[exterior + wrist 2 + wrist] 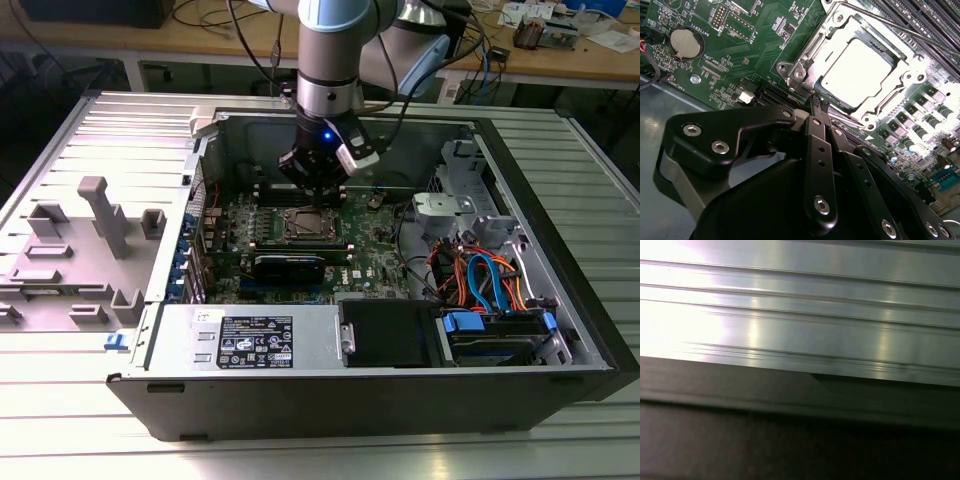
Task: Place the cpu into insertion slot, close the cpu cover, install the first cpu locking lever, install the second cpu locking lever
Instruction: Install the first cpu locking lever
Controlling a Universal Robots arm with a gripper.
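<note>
The cpu lies flat in the motherboard socket, its pale metal top bright under the light. The cpu cover, a silvery frame, lies down around it. A thin locking lever stands raised, slanting out past the socket's far corner. My gripper has its black fingers pressed together, with the tips at the socket's near edge, beside a corner screw. I cannot tell whether the tips pinch a lever there. In the exterior view my gripper hangs just above the socket inside the open computer case.
A coin battery and rows of capacitors sit near the socket. A long black card, a labelled metal box and a drive bay with blue and orange cables crowd the case. Grey plastic parts lie at the exterior view's left.
</note>
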